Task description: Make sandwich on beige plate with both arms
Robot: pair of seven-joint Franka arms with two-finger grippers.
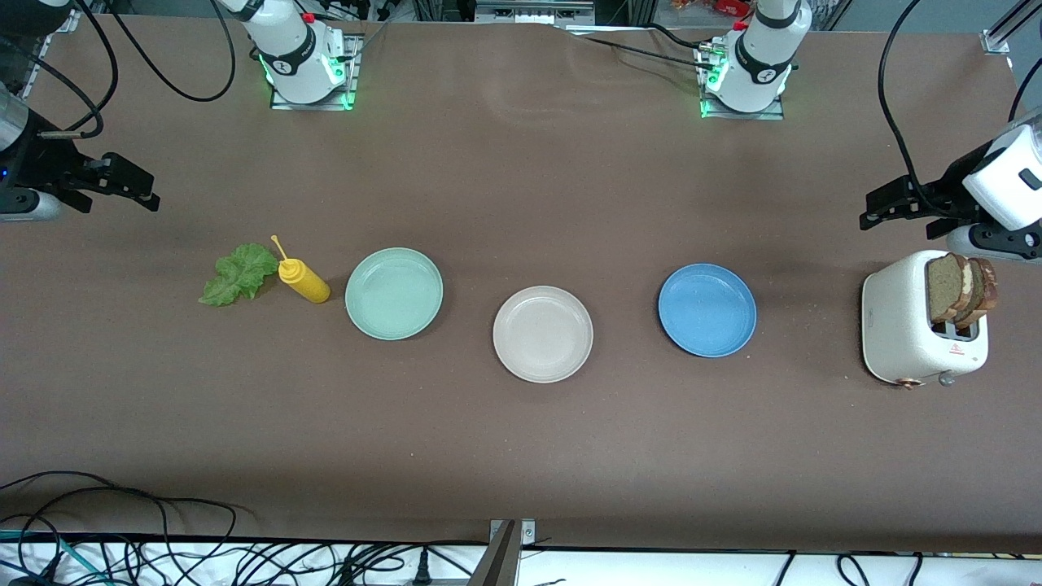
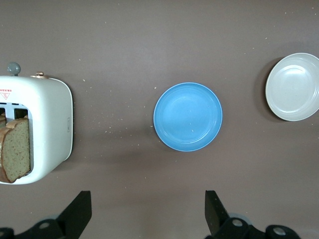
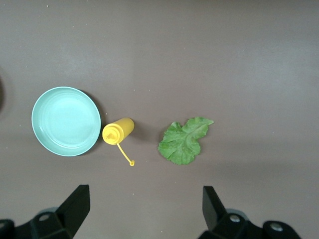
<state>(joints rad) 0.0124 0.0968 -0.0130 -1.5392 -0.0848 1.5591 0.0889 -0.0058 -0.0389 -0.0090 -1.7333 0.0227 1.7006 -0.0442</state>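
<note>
Nothing assembled yet: beige plate bare between the mint plate and blue plate; bread slices upright in the toaster; lettuce leaf beside the mustard bottle. Left gripper spread wide, empty, over table near the toaster; right gripper likewise near the lettuce. Likely next: left drops onto a slice, pinching its faces.

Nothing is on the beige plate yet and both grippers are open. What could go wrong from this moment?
1. The bread slices stand upright in the toaster; the left gripper might tip the toaster while pulling one out.
2. The lettuce leaf lies flat beside the mustard bottle; the right gripper could knock the bottle over.
3. The beige plate sits between the mint plate and the blue plate, so food may land on the wrong one.
</note>
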